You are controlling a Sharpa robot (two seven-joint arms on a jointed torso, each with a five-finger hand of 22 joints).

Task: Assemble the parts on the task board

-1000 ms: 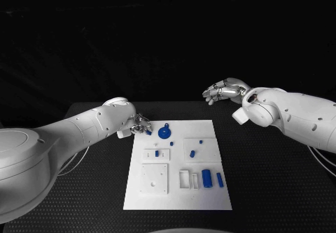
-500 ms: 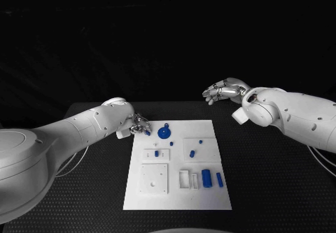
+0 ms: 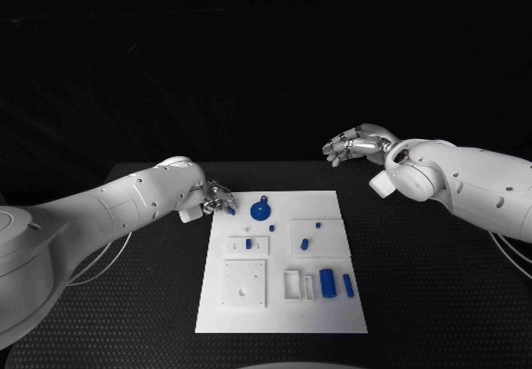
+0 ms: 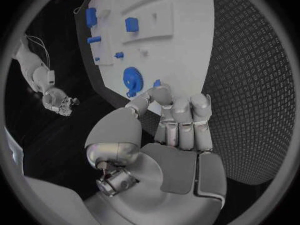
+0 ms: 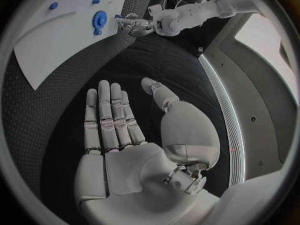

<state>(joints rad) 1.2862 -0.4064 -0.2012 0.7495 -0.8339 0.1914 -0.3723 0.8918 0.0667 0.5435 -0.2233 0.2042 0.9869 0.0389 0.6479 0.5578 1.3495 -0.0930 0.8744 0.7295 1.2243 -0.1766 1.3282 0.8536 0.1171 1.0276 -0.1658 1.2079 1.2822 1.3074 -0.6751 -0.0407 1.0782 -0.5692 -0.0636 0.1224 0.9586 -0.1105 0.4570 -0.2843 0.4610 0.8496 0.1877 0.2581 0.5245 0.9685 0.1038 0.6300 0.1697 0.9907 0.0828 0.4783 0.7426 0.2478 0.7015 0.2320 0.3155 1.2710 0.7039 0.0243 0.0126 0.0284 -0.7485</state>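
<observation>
Your board (image 3: pixel 283 307) lies flat in the middle of the black table (image 3: pixel 443 292), long side running away from the robot. On it, near the far edge, you have a blue gear (image 3: pixel 261 210) with a small blue peg (image 3: pixel 271 227) just beside it toward the robot. Further in sit a small piece in a raised frame (image 3: pixel 248 243), two small pieces (image 3: pixel 305 243) on the right-hand square, and at the near right a thick block (image 3: pixel 327 280) with a slimmer bar (image 3: pixel 348 284) beside it.

Your left hand (image 3: pixel 217 201) is at the board's far left corner, close to the gear. In the left wrist view its fingers (image 4: pixel 181 120) are drawn together with the thumb closing toward them, and a small blue part (image 4: pixel 157 83) shows at the fingertips; you cannot tell for sure whether it is pinched or merely behind them.

Your right hand (image 3: pixel 353 144) hangs above the table's far right side, well apart from the board. In the right wrist view its fingers (image 5: pixel 109 117) are stretched out with the thumb apart, holding nothing.
</observation>
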